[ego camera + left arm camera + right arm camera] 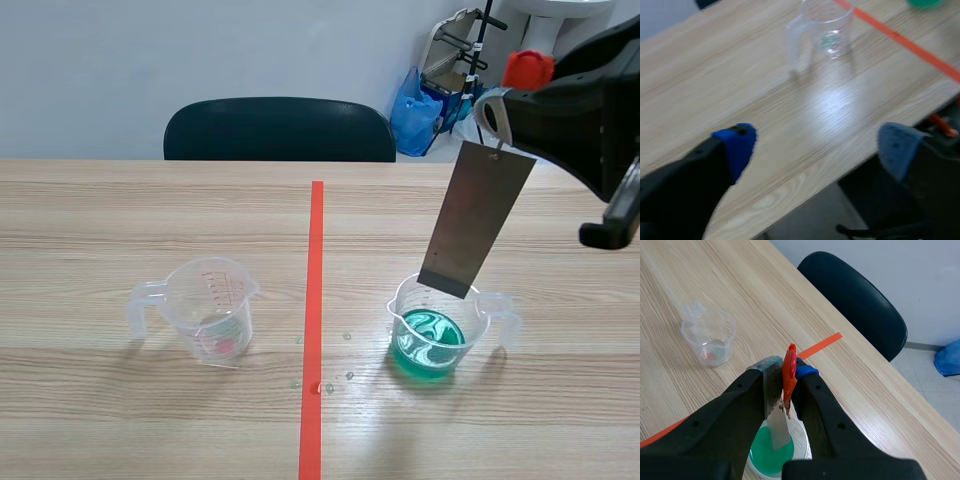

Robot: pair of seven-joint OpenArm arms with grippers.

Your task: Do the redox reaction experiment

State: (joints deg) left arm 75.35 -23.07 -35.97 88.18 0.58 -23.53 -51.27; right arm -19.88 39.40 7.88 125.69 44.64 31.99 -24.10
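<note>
Step in hand: as I judge it, dipping the metal strip [477,215] into the green liquid [428,342]; the strip hangs over the beaker's mouth and does not look immersed.
Next move: it calls for a straight descent, keeping the strip inside the rim so its lower edge meets the liquid without knocking the beaker wall. The strip tilts, so its lower corner sits nearer the far rim.
Right gripper [787,375]: closed on a red clip [527,69], which in turn bites the strip's upper end. The 2 fingers press the clip between them, raised above the beaker.
Left gripper [817,145]: wide open and holding nothing, its 2 blue pads [737,145] apart, low near the table's near edge.
Metal strip, look: flat, dull grey, long and rectangular, with a small hole near the top. It looks stiff and thin.
Metal strip, place: dangling from the clip, lower edge about level with the beaker's rim; whether it touches the liquid I cannot tell.
Beaker [484,318]: clear plastic with a handle, right of the tape line [315,300], roughly a third full of green liquid.
Empty cup [208,300]: clear with red gradations, left of the line, well apart from the beaker.
Table [100,220]: pale wood, with a few droplets [347,337] between line and beaker.
</note>
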